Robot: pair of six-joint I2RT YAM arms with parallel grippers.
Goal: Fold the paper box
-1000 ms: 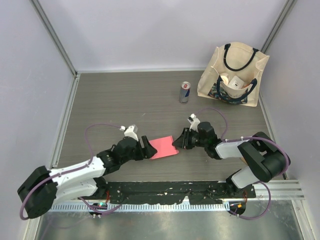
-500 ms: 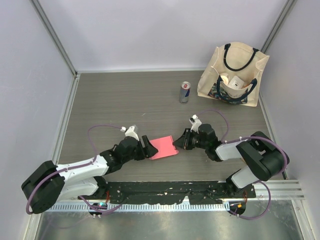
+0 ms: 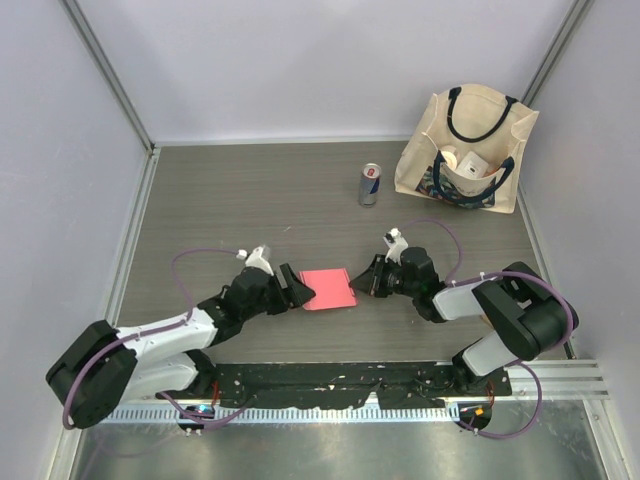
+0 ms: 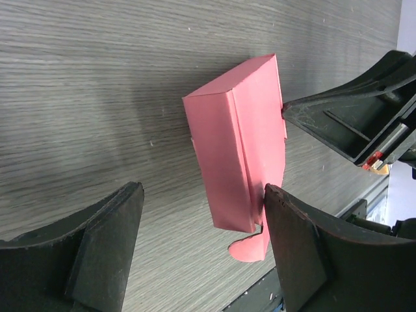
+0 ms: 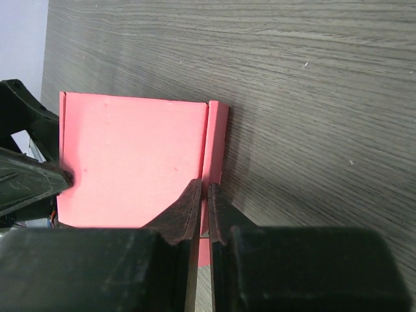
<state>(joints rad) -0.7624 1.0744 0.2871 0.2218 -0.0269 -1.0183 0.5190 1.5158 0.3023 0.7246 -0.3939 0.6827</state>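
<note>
1. Dark wood-grain counter [image 3: 230,200] fills the scene, with pale walls around it. A cream tote bag [image 3: 470,150] and a drinks can [image 3: 370,184] stand far beyond both tools.
2. The paper box [image 3: 328,289] lies on the counter between the two tools, one end at the left tool's tips and the other held by the right tool.
3. The right tool [image 5: 207,195] is closed, pinching the narrow edge strip of the box directly ahead of it.
4. The left tool [image 4: 201,195] is spread wide and grips nothing. The box sits just ahead between its fingers, with one finger [image 4: 292,234] at or against the near corner.
5. My judgement of progress: the main panels are folded over into a shallow sleeve with a raised side wall, so the body is formed. A rounded tab [image 4: 250,248] pokes out loose at the end nearest the left tool. Tucking it in, and closing any end flaps, looks to be what is left.
</note>
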